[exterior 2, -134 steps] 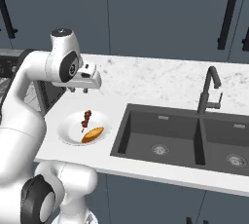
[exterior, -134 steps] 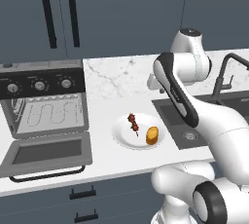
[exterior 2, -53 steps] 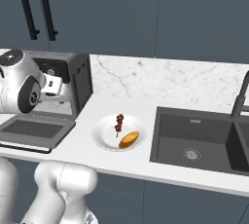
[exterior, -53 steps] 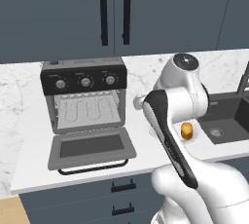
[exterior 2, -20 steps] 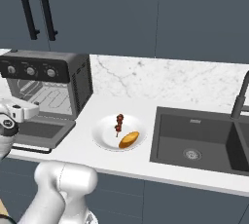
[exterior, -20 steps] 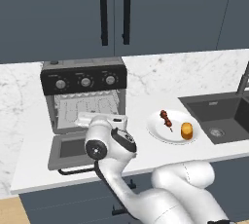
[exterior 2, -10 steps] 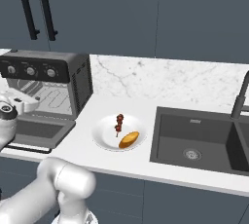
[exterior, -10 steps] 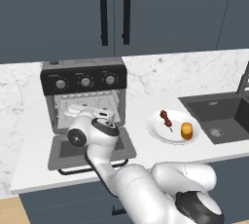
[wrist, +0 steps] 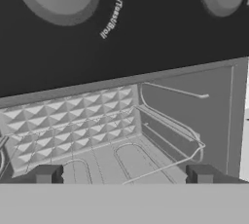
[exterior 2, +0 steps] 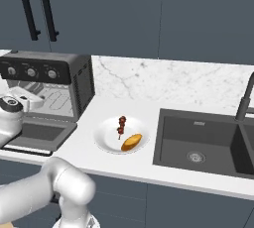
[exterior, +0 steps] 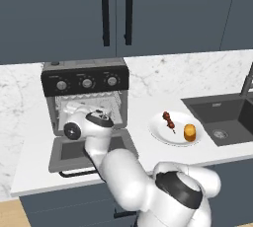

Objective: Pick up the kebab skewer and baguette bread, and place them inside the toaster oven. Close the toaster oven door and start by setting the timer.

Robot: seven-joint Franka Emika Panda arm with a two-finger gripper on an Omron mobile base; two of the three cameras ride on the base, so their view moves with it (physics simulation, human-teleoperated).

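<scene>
Marble counter (exterior 2: 163,90) carried the toaster oven (exterior: 86,105) at its left end, door (exterior: 91,149) dropped open for loading. Skewer (exterior 2: 120,124) and bread (exterior 2: 131,142) waited on a plate (exterior 2: 106,140) between the oven and the sink, while the gripper (wrist: 124,174), jaws spread and empty, faced the oven's mouth.

Flat, even rendered light; soft shadows, no glare.

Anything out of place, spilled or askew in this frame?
Nothing spilled or damaged. One oddity: the open claw is at the toaster oven mouth empty, while the kebab skewer and baguette bread sit on their plate.
</scene>
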